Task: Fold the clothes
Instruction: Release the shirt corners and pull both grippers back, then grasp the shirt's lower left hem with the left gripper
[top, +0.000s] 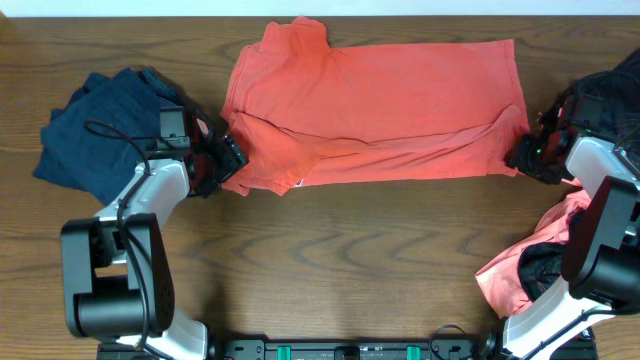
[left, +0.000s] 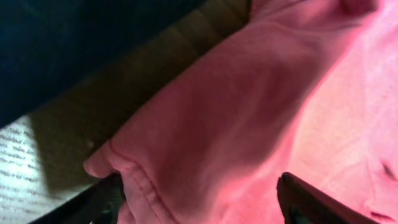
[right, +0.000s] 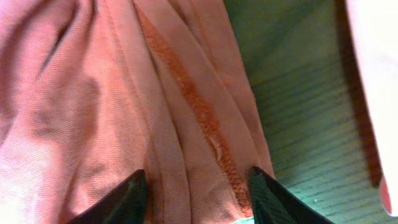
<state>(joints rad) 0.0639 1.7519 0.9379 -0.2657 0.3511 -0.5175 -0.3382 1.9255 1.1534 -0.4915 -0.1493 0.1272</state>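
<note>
At the left gripper: set wide, straddling the hem of the shirt at its near-left corner, with no visible clamp on it.

At the right gripper: set narrower, flanking gathered pleats and a stitched seam between the fingers. Cannot tell whether pinched or merely bracketed.

Outward from both: spread mostly flat over the far half of the table, laid with the long axis left to right and the collar at the far left. So, 1 gripper at each near corner, both on the near long edge, with the rest of the cloth beyond them.

Probably calls for closing on both corners, then lifting that edge and carrying it straight over to the far edge, keeping the 2 ends level.

Beside the left arm, a navy pile, just apart from the shirt. By the right arm, more loose clothes.
</note>
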